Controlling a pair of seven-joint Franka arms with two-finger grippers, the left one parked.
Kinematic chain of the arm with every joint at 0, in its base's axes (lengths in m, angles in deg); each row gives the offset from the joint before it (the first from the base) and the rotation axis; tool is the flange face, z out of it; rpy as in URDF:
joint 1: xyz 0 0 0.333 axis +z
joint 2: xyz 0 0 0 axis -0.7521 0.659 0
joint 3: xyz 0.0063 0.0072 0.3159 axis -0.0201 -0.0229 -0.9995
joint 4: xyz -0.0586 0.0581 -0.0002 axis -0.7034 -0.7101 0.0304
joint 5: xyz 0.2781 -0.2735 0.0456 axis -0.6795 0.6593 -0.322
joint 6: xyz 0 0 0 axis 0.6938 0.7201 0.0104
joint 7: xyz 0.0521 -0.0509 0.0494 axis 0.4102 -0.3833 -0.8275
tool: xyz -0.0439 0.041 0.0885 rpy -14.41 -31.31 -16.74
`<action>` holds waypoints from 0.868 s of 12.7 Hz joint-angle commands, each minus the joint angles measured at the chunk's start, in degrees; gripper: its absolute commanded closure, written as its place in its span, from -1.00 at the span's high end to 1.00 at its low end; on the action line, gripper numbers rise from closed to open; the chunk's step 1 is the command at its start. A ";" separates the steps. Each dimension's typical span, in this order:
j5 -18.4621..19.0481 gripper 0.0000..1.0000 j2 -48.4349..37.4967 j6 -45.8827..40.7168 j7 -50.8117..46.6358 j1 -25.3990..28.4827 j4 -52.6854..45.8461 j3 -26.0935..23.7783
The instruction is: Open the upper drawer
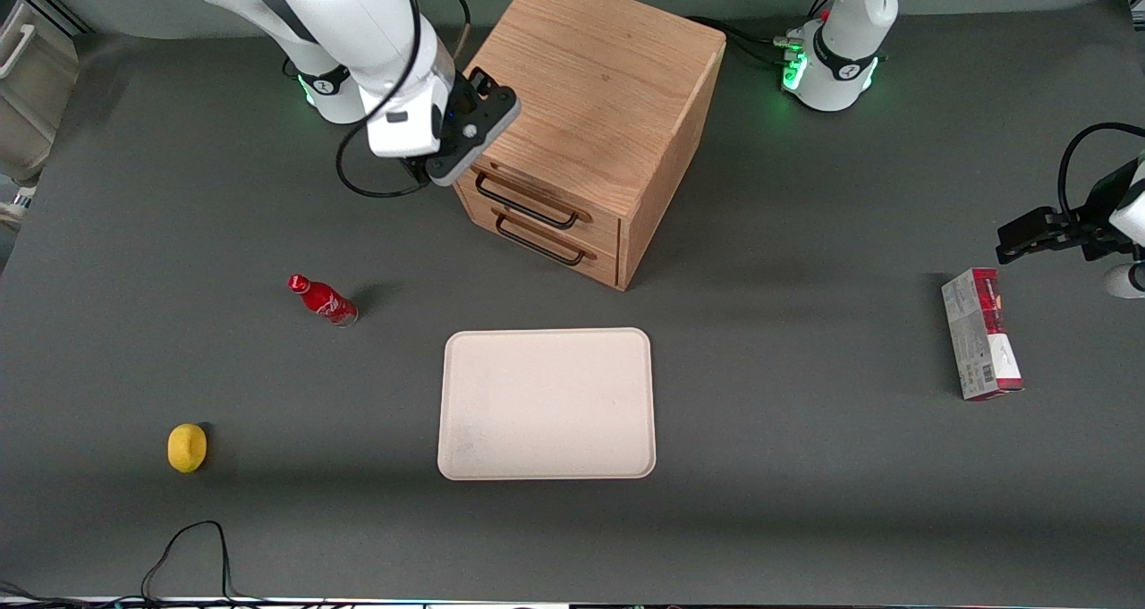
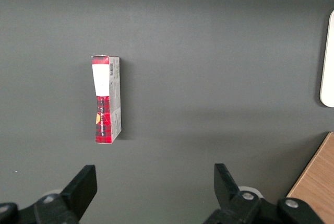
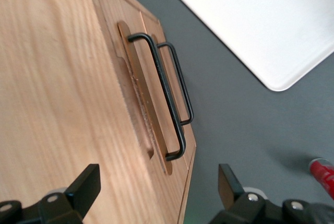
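Note:
The oak cabinet [image 1: 599, 99] stands on the grey table with both drawers shut. The upper drawer [image 1: 546, 199] has a thin black bar handle [image 1: 523, 203]; the look-alike lower drawer [image 1: 559, 242] sits right under it. My right gripper [image 1: 483, 122] hovers at the cabinet's upper front corner toward the working arm's end, just above the upper handle. In the right wrist view the gripper [image 3: 156, 182] is open and empty, its fingers [image 3: 86, 182] astride the cabinet's top edge. The upper drawer [image 3: 136, 85] and its handle [image 3: 166, 98] lie a little ahead of the fingertips, untouched.
A beige tray [image 1: 546, 403] lies in front of the cabinet, nearer the front camera, and shows in the right wrist view [image 3: 261, 20]. A red bottle [image 1: 324, 300] and a yellow object [image 1: 187, 447] stand toward the working arm's end. A red-and-white box [image 1: 981, 345] lies toward the parked arm's end.

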 commanded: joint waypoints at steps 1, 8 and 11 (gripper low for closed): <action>0.17 1.00 6.84 2.60 6.54 0.18 -0.72 0.39; 0.61 1.00 8.87 10.70 7.88 0.35 5.08 0.39; 1.75 1.00 9.74 14.39 8.40 0.27 7.10 0.39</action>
